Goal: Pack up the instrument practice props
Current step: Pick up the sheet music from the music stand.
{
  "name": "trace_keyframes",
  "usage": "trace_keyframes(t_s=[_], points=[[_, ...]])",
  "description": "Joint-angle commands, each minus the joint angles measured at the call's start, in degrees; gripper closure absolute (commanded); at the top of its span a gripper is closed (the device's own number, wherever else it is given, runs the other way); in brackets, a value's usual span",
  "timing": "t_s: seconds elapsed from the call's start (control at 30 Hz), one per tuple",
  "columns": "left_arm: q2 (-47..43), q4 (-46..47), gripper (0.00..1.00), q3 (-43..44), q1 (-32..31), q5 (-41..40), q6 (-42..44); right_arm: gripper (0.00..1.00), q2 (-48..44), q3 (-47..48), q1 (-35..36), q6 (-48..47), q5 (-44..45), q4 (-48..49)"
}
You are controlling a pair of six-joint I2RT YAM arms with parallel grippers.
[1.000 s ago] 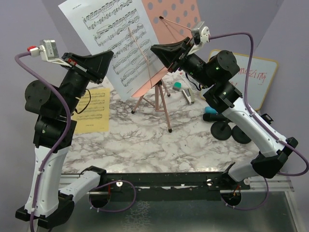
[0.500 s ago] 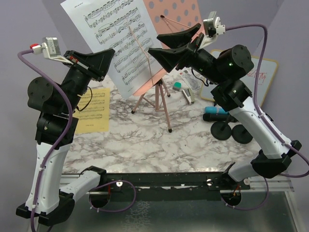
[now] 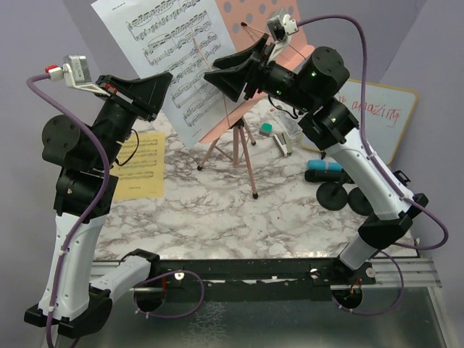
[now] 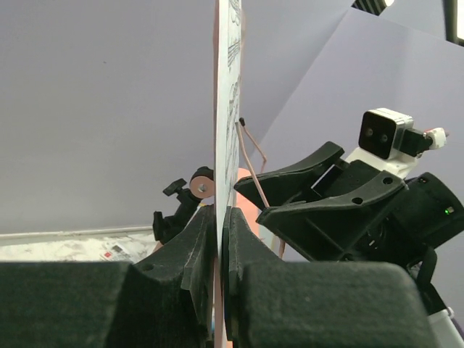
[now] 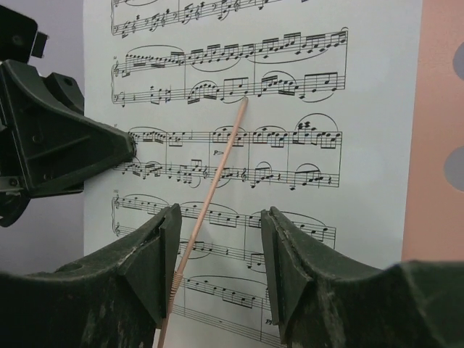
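Marble counter (image 3: 217, 210) carries the pink music rack (image 3: 254, 11). The left hand (image 3: 165, 81) pinches the sheet-music page (image 3: 170, 43) there, probably to steady it. The right hand (image 3: 212, 77) is half-wide, with the thin page-holder wire (image 5: 216, 181) between its fingers.

Lavender walls (image 3: 43, 29) meet behind a white marbled tabletop (image 3: 217, 217).

White sheet-music page (image 3: 170, 65), pink dotted music rack (image 3: 257, 14), grey-veined marble table (image 3: 217, 210).
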Motion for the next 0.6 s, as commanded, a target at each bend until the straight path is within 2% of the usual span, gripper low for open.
trace_keyframes(t_s=[0.0,0.1,0.33,0.57], points=[[-0.31,1.45,0.95,-0.62,0.21,-0.48,-0.80,0.50,1.47,2.94,0.00,1.08,-2.42,-3.04],[-0.58,1.49,0.95,-0.66,0.24,-0.63,-0.74,0.58,1.12,2.11,0.00,1.35,-2.63,-2.03],[-1.52,1.49,0.85,-0.59,0.19,-1.48,-0.46,0.98,-0.69,-0.27,0.00,0.22,-0.75,-0.39],[-1.93,1.55,0.85,0.04,0.20,-0.86,-0.77,1.00,-2.73,-3.85,0.00,0.02,1.79,2.22]])
